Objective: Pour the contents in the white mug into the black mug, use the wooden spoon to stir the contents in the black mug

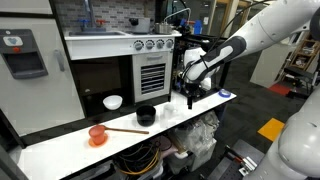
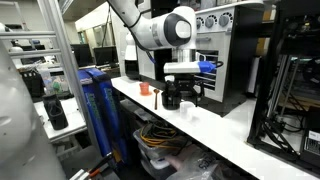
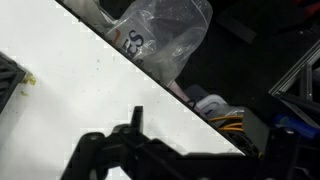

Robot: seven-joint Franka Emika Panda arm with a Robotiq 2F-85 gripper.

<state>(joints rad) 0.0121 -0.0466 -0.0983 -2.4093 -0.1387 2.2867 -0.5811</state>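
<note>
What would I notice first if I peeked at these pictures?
The big white arm reaches over a long white table, with its gripper hanging above the table's far end. On the table a bright orange cup catches the eye, with the spoon, black mug and white mug close by.

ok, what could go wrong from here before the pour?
1. The white mug stands between the end effector and the black mug; a low, straight reach might knock it.
2. The wooden spoon lies with one end by the orange cup; picking it up could nudge that cup.
3. Cables sit under the table; a missed pour could drip onto them.
</note>
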